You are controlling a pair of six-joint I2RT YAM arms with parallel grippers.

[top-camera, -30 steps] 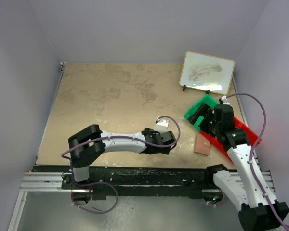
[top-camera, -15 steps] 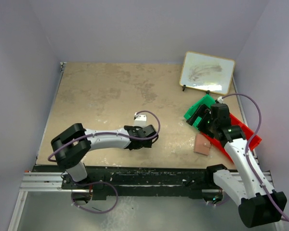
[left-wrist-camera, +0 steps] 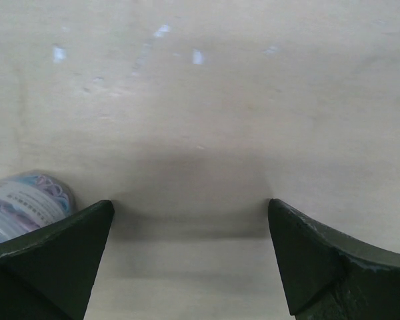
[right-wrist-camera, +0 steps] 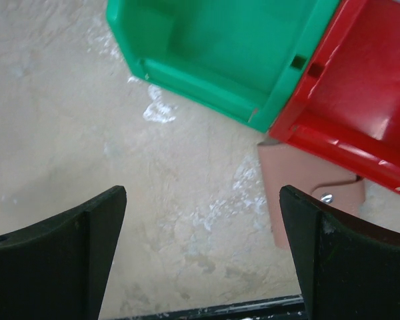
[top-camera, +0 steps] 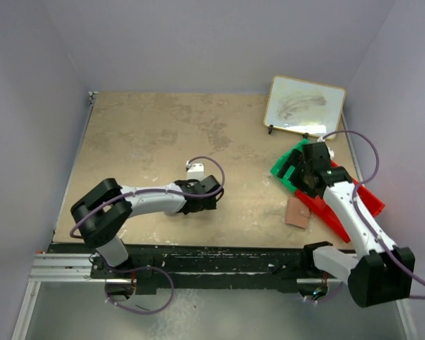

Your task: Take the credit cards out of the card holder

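The card holder (top-camera: 296,212) is lying flat on the counter (top-camera: 163,134), its tan outside facing up, right against the near edge of the red bin (top-camera: 348,207), which is sitting beside the green bin (top-camera: 289,160) in front of the framed whiteboard (top-camera: 304,106). The right gripper (right-wrist-camera: 203,190) is hanging over the bins with its jaws spread wide and grasping nothing, the card holder showing just beyond its right finger. The left gripper (left-wrist-camera: 190,202) is likewise standing released and empty, hovering low over bare counter well apart from the card holder.
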